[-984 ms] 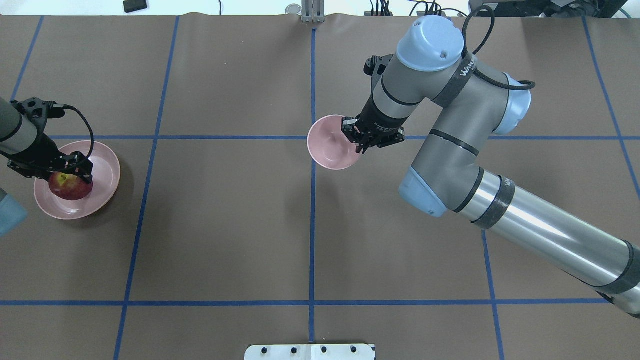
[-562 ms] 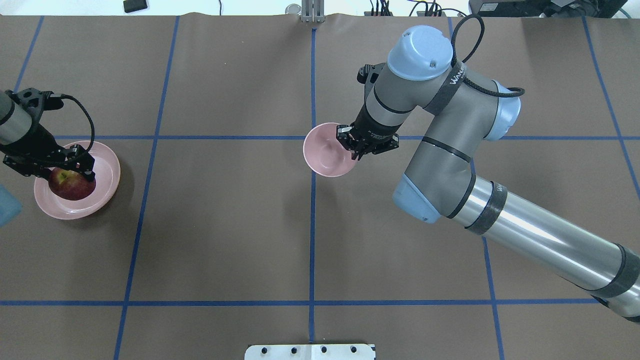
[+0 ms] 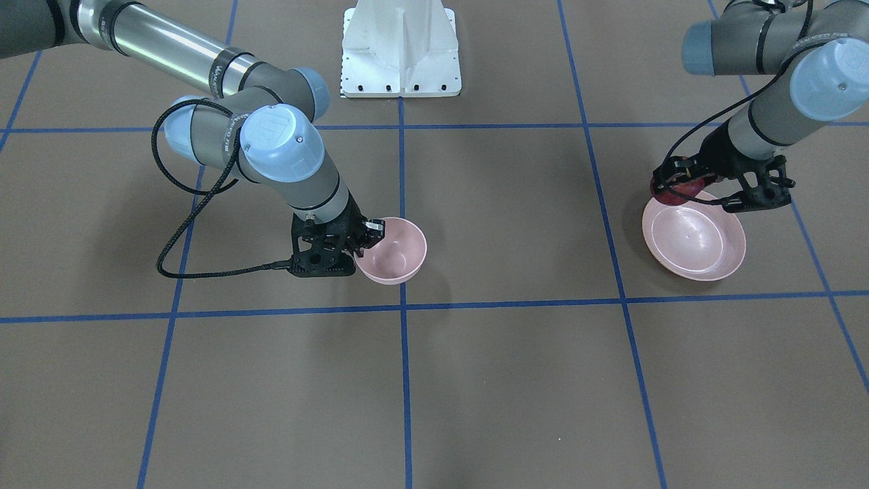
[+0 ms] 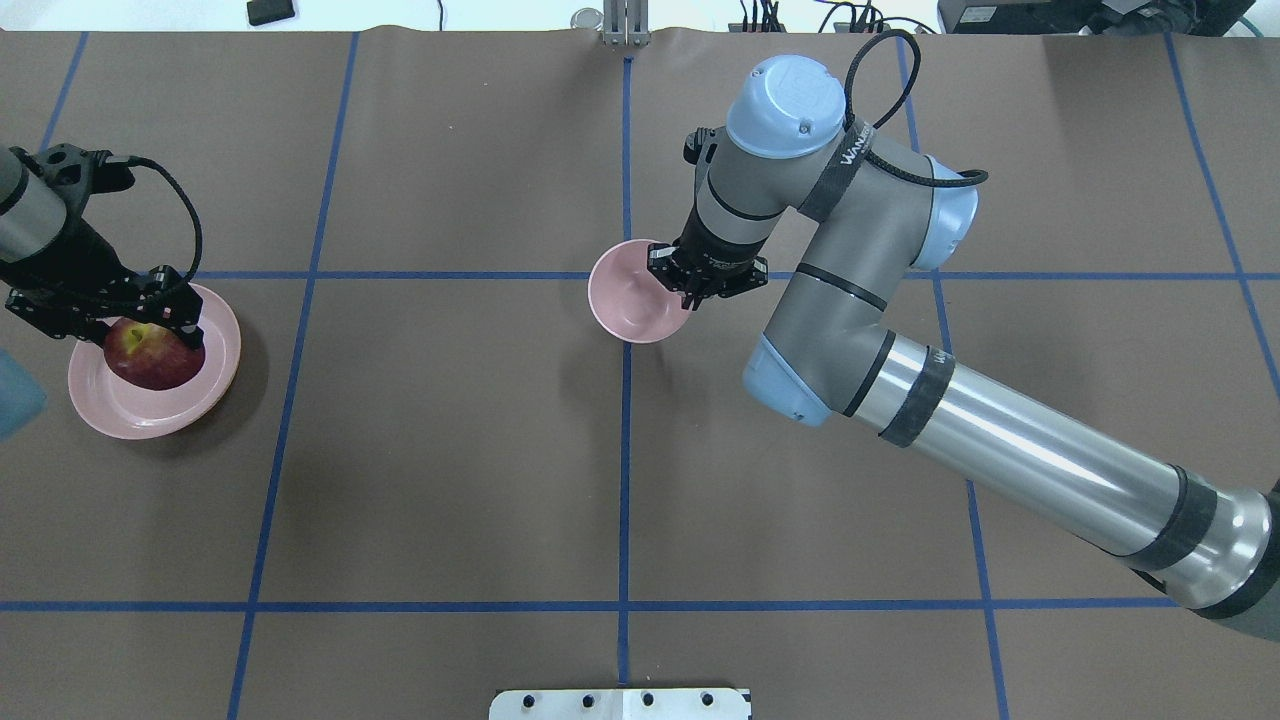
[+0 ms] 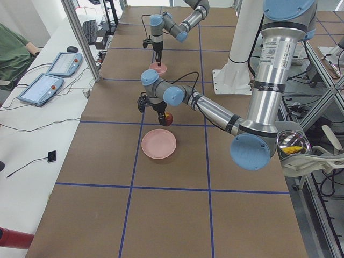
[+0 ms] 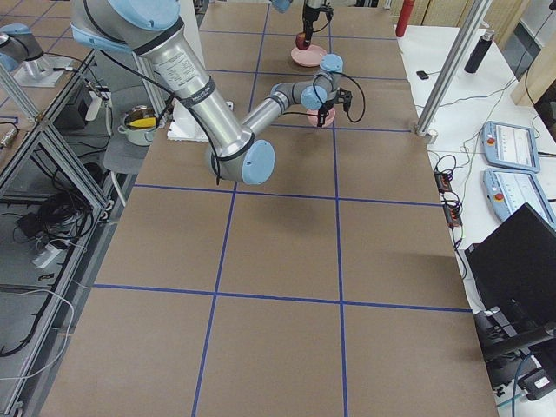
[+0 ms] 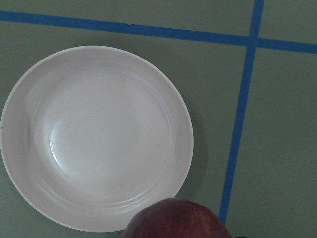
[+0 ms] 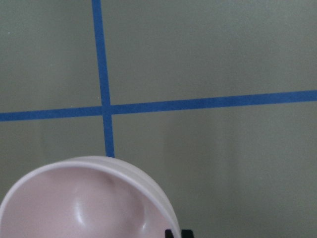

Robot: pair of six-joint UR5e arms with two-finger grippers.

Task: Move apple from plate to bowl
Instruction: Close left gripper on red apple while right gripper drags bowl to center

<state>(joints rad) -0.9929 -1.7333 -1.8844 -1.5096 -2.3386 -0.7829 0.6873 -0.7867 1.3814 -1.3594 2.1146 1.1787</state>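
Note:
The dark red apple (image 4: 150,358) is clamped in my left gripper (image 4: 142,338) and hangs above the pale pink plate (image 4: 218,352), near its edge. It also shows in the front view (image 3: 673,189) above the plate (image 3: 694,241), and in the left wrist view (image 7: 176,219) over the bare plate (image 7: 96,139). My right gripper (image 4: 690,290) is shut on the rim of the small pink bowl (image 4: 628,305) near the table's centre line. The front view shows this gripper (image 3: 367,242) and bowl (image 3: 395,258) too. Whether the bowl touches the table, I cannot tell.
Blue tape lines (image 4: 625,450) divide the brown table into squares. The white robot base (image 3: 400,54) stands at the robot's side of the table. The right arm's long link (image 4: 1000,440) stretches across the right half. Operator tablets (image 5: 51,75) lie beyond the table's far side.
My left gripper has lifted the apple off the plate and shifted slightly towards the table's middle. My right gripper has carried the bowl to the left, towards the left arm.

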